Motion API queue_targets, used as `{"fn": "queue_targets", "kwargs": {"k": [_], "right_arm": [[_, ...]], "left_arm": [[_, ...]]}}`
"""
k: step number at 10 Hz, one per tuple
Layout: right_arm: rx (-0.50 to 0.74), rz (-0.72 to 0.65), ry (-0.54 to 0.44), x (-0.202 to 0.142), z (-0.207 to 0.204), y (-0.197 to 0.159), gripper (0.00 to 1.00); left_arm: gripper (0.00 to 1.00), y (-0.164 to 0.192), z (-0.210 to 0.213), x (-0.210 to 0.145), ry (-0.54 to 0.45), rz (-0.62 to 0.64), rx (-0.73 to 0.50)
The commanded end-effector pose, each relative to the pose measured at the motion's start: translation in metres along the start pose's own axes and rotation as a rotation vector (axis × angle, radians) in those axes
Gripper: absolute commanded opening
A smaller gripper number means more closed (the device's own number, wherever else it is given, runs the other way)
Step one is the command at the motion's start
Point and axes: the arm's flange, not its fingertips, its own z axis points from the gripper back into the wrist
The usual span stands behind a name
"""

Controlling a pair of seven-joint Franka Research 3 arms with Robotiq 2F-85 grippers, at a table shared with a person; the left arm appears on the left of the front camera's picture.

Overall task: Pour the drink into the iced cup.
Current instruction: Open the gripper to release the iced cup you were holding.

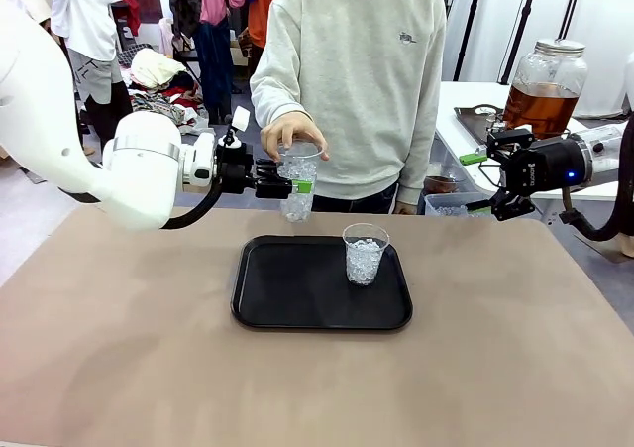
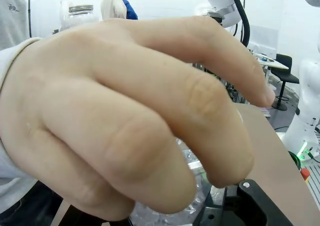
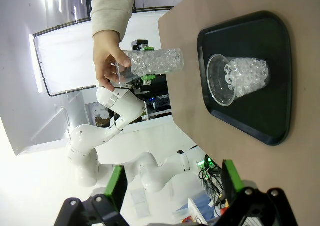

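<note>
Iced cup in handover, with the drink standing apart. The left tool [image 1: 300,187] clamps the mid wall of a clear plastic cup [image 1: 296,207] of ice above the far edge of the desk [image 1: 119,348], while a person's hand [image 1: 289,133] rests on its rim. The right tool [image 1: 475,182] hangs wide and holds nothing. The drink [image 1: 540,110], amber, fills roughly the lower half of a lidded glass jar [image 1: 548,70] on a white side desk [image 1: 461,95] behind the right tool, well apart from the cup. By judgement the jar is heavy, rigid, smooth and breakable, best taken at the neck; whether it has a tap cannot be told. The cup is light and easily crushed. A second cup [image 1: 365,256] of ice stands on a black tray [image 1: 297,308]. The front view gives the jar and its fill. The right wrist view gives the left tool's grip on the cup wall below the hand. In the left wrist view the hand covers most of the cup
</note>
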Motion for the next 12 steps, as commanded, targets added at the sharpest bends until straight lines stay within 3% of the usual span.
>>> {"fn": "queue_targets", "kwargs": {"k": [1,12], "right_arm": [[0.002,0.0,-0.001,0.0,0.0001,0.001,1.0],[0.002,0.0,-0.001,0.0,0.0001,0.001,1.0]], "left_arm": [[0.61,-0.0018,-0.0001,0.0034,-0.003,-0.013,-0.001],[0.61,-0.0018,-0.0001,0.0034,-0.003,-0.013,-0.001]]}}
